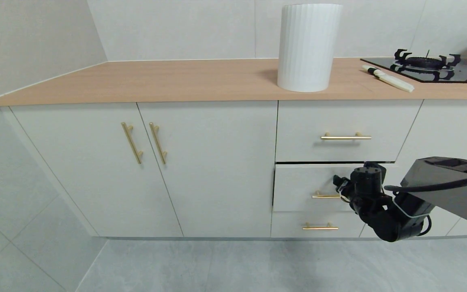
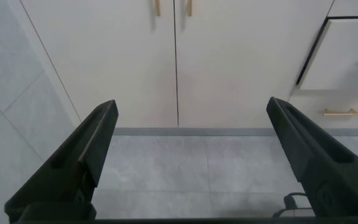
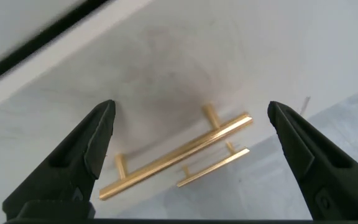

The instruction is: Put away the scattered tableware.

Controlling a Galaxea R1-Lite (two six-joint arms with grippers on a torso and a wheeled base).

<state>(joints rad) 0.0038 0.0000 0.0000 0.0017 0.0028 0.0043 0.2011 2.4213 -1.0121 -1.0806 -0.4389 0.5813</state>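
A pale long utensil [image 1: 387, 78] lies on the wooden countertop [image 1: 176, 81] next to the hob. To its left stands a tall white ribbed holder [image 1: 307, 46]. My right gripper [image 1: 341, 188] is low in front of the middle drawer [image 1: 298, 188], which stands slightly out from the cabinet face. In the right wrist view the gripper [image 3: 191, 112] is open, with the drawer's brass handle [image 3: 179, 155] lying between its fingers and apart from them. My left gripper [image 2: 191, 106] is open and holds nothing, facing the lower cabinet doors.
A black gas hob [image 1: 432, 67] sits at the counter's right end. Two cupboard doors with brass handles [image 1: 144, 142] are on the left. A top drawer [image 1: 346, 137] and a bottom drawer [image 1: 320, 227] are shut. Grey tiled floor [image 1: 217, 267] lies below.
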